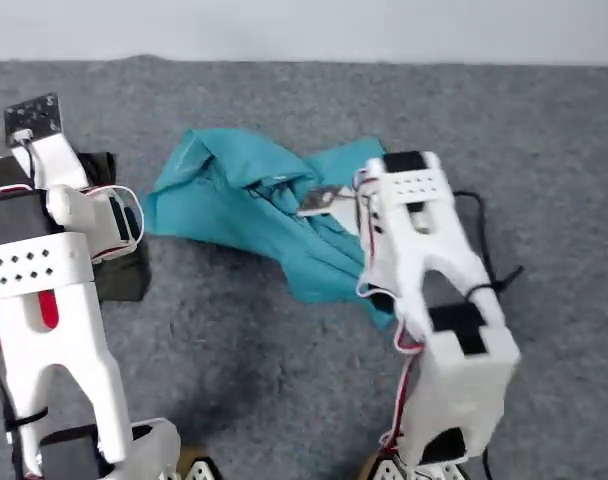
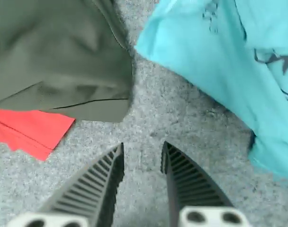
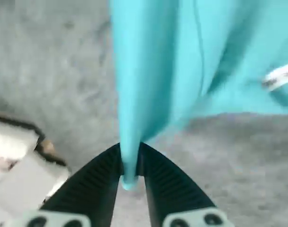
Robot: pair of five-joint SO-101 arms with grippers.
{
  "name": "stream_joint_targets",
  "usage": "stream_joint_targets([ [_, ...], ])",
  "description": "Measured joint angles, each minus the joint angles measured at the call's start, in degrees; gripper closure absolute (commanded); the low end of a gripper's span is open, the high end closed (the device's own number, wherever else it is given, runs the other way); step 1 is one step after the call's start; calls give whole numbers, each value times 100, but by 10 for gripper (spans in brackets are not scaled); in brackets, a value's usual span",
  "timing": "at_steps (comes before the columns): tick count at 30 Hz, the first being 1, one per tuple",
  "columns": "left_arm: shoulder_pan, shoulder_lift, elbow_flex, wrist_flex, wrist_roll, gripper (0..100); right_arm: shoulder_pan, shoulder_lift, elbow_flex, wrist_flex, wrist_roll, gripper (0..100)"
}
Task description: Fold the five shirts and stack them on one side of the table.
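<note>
Three shirts can be counted out of the five the task names, so by my reading the job is partly done at best.

The grey table (image 1: 234, 360) carries everything. One teal shirt (image 1: 244, 200) lies crumpled and unfolded around the middle of the high view, spreading from the centre toward 10 o'clock. It is the largest garment and plainly the one in hand.

One olive-green shirt (image 2: 58, 56) sits at the 9 o'clock edge of the table, lying on top of one red shirt (image 2: 30, 130), whose corner pokes out from under it. Both look flattened into a small stack, which I take as folded and placed. Whether more shirts lie beneath them I cannot tell.

Two arms work the table. The right arm (image 1: 434, 270) reaches in from 5 o'clock to the 3 o'clock side of the teal shirt. The left arm (image 1: 44, 290) stands at 8 o'clock, over the stack.

Of the two grippers, the right gripper (image 3: 130, 153) is pinched tight on a fold of teal cloth. The left gripper (image 2: 141, 151) holds nothing, its jaws a little apart above bare table between the stack and the teal shirt.

What remains, as I judge it, is to fold the teal shirt, add it to the 9 o'clock stack, and deal with any shirts not accounted for.
</note>
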Motion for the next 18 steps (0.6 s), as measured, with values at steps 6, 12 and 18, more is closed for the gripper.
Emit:
stream_joint_targets([
  [6,0,0,0,0,0,874,70,-1284,1916,0,668,990],
  [12,0,0,0,0,0,874,185,-2760,3279,0,844,990],
  [18,0,0,0,0,0,874,413,-4009,4352,0,870,990],
])
